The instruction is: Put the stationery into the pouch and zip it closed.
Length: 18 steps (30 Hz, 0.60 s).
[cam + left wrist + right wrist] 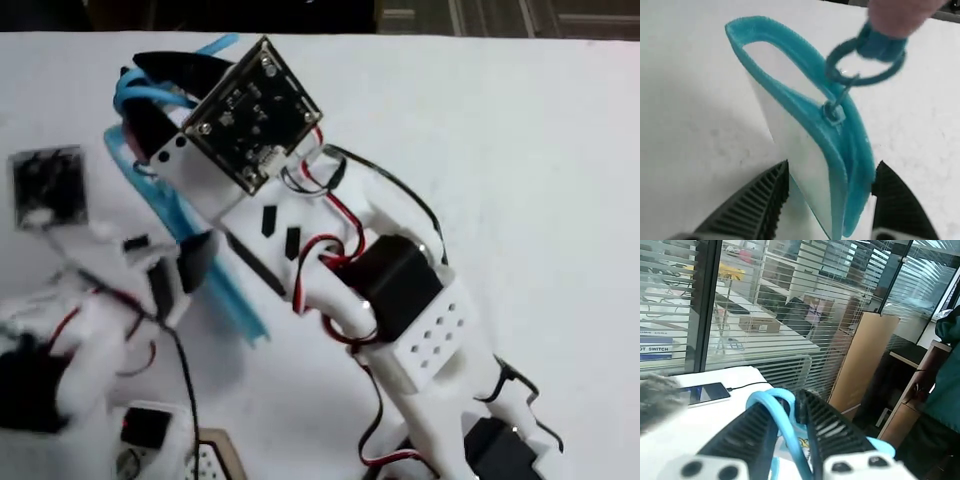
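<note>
A clear pouch (pixel 800 150) with a teal zipper edge (pixel 790 60) stands on its edge on the white table (pixel 520 150); in the high view it is a blue strip (pixel 215 270). My left gripper (pixel 830 172) is open around the pouch's near end, one black finger on each side, low at the left (pixel 195 262). The teal ring pull (pixel 865 62) hangs from the slider (pixel 834 114), part way along the zipper. The far stretch of the mouth gapes. My right gripper (pixel 795 400) is shut on the blue ring (pixel 775 405), at the pouch's far end (pixel 135 90).
The black square at the left is the camera board on my left arm's wrist. A phone (pixel 705 392) on a cable lies on the table. A wooden piece (pixel 218 455) sits at the front edge. The right arm's body (pixel 400 290) crosses the middle; the table's right half is bare.
</note>
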Motion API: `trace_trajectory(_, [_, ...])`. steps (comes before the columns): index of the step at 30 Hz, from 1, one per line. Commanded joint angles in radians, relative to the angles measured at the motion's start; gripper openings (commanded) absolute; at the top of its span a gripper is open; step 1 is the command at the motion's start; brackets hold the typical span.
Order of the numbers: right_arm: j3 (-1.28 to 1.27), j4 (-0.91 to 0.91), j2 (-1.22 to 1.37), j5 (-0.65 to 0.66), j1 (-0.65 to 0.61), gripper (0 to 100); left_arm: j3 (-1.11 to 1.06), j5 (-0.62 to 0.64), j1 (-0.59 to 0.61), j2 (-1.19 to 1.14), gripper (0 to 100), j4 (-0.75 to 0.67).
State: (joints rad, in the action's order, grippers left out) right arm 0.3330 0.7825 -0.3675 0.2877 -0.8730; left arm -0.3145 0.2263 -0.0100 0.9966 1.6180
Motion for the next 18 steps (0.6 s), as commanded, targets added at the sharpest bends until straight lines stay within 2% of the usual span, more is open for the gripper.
trace_trajectory(1, [0.048, -0.022, -0.018, 0.006, -0.005, 1.6, -0.006, 0.014, -0.012, -0.033, 28, -0.044])
trace_trajectory(9, [0.048, -0.022, -0.018, 0.006, -0.005, 1.6, -0.006, 0.006, -0.002, -0.036, 27, -0.048])
trace_trajectory(11, [0.048, -0.022, -0.018, 0.006, -0.004, 1.6, -0.006, -0.009, -0.002, -0.035, 22, -0.057])
trace_trajectory(16, [0.048, -0.022, -0.015, 0.002, 0.021, 1.6, -0.006, -0.150, -0.002, -0.033, 2, -0.112])
trace_trajectory(18, [0.048, -0.022, -0.016, 0.002, 0.024, 1.6, -0.006, -0.158, -0.004, -0.033, 3, -0.109])
